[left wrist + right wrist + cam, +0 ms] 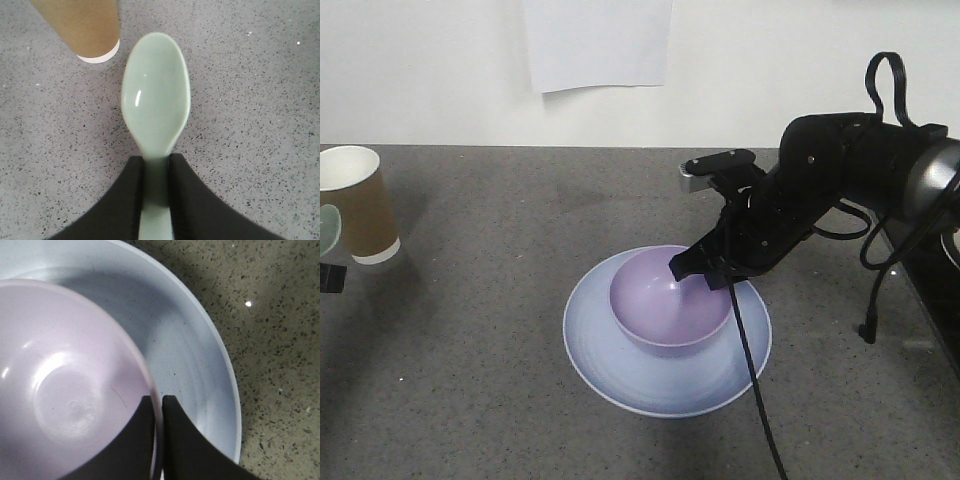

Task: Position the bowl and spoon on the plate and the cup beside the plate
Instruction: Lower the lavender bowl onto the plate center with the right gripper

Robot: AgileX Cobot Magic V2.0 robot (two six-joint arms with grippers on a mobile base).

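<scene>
The lavender bowl [660,305] sits in the middle of the pale blue plate [620,375]. My right gripper [695,268] is shut on the bowl's right rim, one finger inside and one outside. The right wrist view shows the bowl [65,380], the plate [195,355] and the gripper [157,402] pinching the thin rim. My left gripper [156,162] is shut on the handle of the mint-green spoon [156,95], scoop up, above the counter. The brown paper cup [360,205] stands upright at the far left, its base [90,30] just beyond the spoon.
The grey speckled counter [470,400] runs under everything. A white paper sheet [598,40] hangs on the back wall. A black cable [757,390] trails from the right arm across the plate's front right edge. Dark equipment lines the counter's right edge [930,300].
</scene>
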